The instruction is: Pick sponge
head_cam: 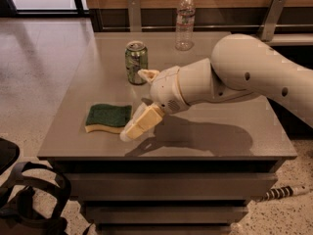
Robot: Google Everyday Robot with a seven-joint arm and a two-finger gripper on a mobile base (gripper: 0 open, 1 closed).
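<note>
The sponge (107,116) lies flat near the front left of the grey table (220,131), dark green top up, pale yellow foam showing along its front edge. My gripper (133,105) is just right of the sponge, low over the table. It is open: one pale yellow finger (139,125) reaches down by the sponge's right front corner, and the other finger (147,75) sits further back near the can. Nothing is held. The white arm (244,72) comes in from the right.
A green soda can (136,61) stands upright behind the sponge, close to the far finger. A clear water bottle (185,21) stands at the table's back edge. A dark bag (29,199) lies on the floor at the front left.
</note>
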